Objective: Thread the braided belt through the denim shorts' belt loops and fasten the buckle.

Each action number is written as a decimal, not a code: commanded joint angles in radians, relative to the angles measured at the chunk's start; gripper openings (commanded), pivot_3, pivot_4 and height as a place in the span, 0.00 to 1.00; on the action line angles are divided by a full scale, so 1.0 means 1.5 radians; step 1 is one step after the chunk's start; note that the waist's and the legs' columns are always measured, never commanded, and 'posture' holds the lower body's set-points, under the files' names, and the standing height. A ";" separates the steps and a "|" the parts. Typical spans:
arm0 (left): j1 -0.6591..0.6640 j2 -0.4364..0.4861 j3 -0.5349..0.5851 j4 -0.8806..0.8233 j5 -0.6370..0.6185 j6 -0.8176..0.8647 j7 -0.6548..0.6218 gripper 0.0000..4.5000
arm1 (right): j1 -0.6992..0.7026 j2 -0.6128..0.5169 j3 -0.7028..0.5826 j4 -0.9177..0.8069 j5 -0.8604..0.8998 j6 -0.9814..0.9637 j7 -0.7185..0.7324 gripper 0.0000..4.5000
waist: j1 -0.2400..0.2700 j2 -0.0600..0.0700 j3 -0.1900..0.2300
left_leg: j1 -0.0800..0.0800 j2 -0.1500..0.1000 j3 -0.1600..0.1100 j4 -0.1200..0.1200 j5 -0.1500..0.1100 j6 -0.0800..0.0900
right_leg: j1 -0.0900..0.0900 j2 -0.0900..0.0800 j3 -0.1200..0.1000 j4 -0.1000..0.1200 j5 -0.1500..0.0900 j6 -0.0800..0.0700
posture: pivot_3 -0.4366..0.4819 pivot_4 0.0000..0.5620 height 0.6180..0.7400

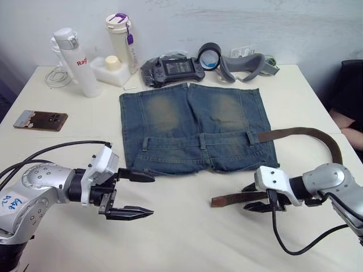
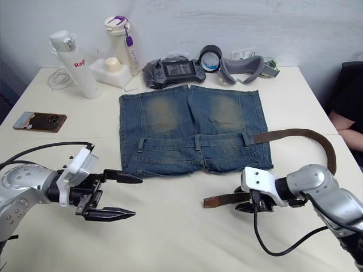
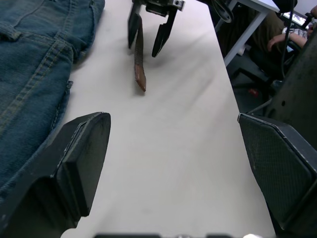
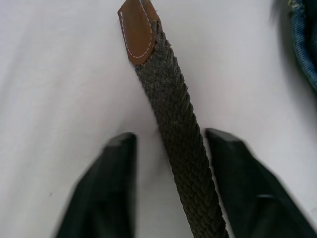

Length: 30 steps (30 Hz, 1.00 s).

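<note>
The denim shorts (image 1: 193, 127) lie flat mid-table, waistband toward me, with belt loops (image 1: 203, 140) across it. The braided belt (image 1: 317, 135) starts at the waistband's right end by the right loop (image 1: 249, 136), arcs right and comes back to its leather tip (image 4: 138, 29) in front of the shorts. My right gripper (image 1: 258, 199) is open, its fingers (image 4: 111, 188) straddling the strap just behind the tip with a gap on each side. My left gripper (image 1: 136, 194) stands open and empty just off the shorts' front left corner. The buckle is hidden.
Along the back edge stand two bottles (image 1: 76, 56), a white container (image 1: 110, 68), a game controller (image 1: 173, 69), a tape roll (image 1: 210, 55) and a grey headset (image 1: 247, 65). A phone (image 1: 41, 120) lies far left. A person's arm (image 1: 347, 122) is beyond the right table edge.
</note>
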 commanded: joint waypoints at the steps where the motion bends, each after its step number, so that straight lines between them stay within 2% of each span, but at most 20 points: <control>1: -0.053 -0.060 0.014 0.029 -0.042 0.009 0.058 1.00 | -0.002 -0.003 -0.010 -0.007 0.007 -0.028 0.026 0.09 | 0.001 0.000 0.000 | 0.000 0.000 0.000 0.000 0.000 0.000 | 0.000 0.000 0.000 0.000 0.000 0.000 | 0.48 0.27 1.00; 2: -0.080 -0.092 0.023 0.045 -0.072 0.020 0.084 1.00 | -0.004 -0.004 -0.012 -0.014 0.018 -0.025 0.036 0.01 | 0.002 0.000 0.000 | 0.000 0.000 0.000 0.000 0.000 0.000 | 0.000 0.000 0.000 0.000 0.000 0.000 | 0.48 0.27 1.00; 5: -0.149 -0.151 0.037 0.083 -0.144 0.060 0.128 1.00 | -0.026 0.004 -0.037 -0.033 0.063 0.006 0.046 0.01 | 0.002 0.000 0.000 | 0.000 0.000 -0.001 0.002 0.000 0.000 | 0.001 0.000 -0.001 0.003 0.000 0.000 | 0.48 0.27 1.00; 8: -0.186 -0.171 0.031 0.102 -0.156 0.075 0.147 1.00 | -0.044 0.013 -0.052 -0.034 0.092 0.029 0.042 0.01 | 0.001 0.000 0.000 | 0.000 0.000 -0.001 0.002 0.000 0.001 | 0.001 0.000 -0.002 0.004 0.000 0.001 | 0.48 0.27 1.00; 9: -0.231 -0.200 0.012 0.129 -0.160 0.081 0.162 1.00 | -0.076 0.030 -0.078 -0.031 0.136 0.067 0.026 0.01 | 0.001 0.000 0.000 | 0.000 0.000 -0.001 0.002 0.000 0.001 | 0.002 0.000 -0.002 0.004 0.000 0.001 | 0.48 0.27 1.00; 12: -0.302 -0.245 -0.058 0.163 -0.119 0.089 0.164 1.00 | -0.131 0.064 -0.126 -0.028 0.209 0.136 -0.008 0.01 | 0.002 0.000 0.000 | 0.000 0.000 -0.002 0.003 0.000 0.000 | 0.002 0.001 -0.003 0.004 0.000 0.001 | 0.48 0.27 1.00; 17: -0.299 -0.277 -0.170 0.154 -0.048 0.088 0.155 1.00 | -0.191 0.101 -0.161 -0.041 0.286 0.231 -0.073 0.01 | 0.001 0.000 0.000 | 0.000 0.000 -0.002 0.002 0.000 0.000 | 0.002 0.001 -0.003 0.003 0.000 0.001 | 0.48 0.27 1.00; 24: -0.307 -0.331 -0.194 0.182 -0.006 0.072 0.166 1.00 | -0.206 0.110 -0.189 -0.078 0.357 0.307 -0.127 0.01 | 0.002 0.000 0.000 | 0.000 0.000 -0.002 0.003 0.000 0.000 | 0.002 0.001 -0.002 0.003 0.000 0.001 | 0.48 0.27 1.00; 27: -0.317 -0.357 -0.180 0.198 -0.013 0.074 0.176 0.81 | -0.204 0.106 -0.199 -0.092 0.380 0.325 -0.142 0.00 | 0.002 0.000 0.000 | 0.000 0.000 -0.002 0.002 0.000 0.000 | 0.003 0.001 -0.002 0.003 0.000 0.001 | 0.48 0.27 1.00; 30: -0.319 -0.374 -0.170 0.200 -0.023 0.079 0.176 0.52 | -0.200 0.104 -0.203 -0.098 0.394 0.335 -0.153 0.00 | 0.002 0.000 0.000 | -0.001 0.000 -0.002 0.002 0.000 0.000 | 0.002 0.001 -0.003 0.003 0.000 0.001 | 0.48 0.27 1.00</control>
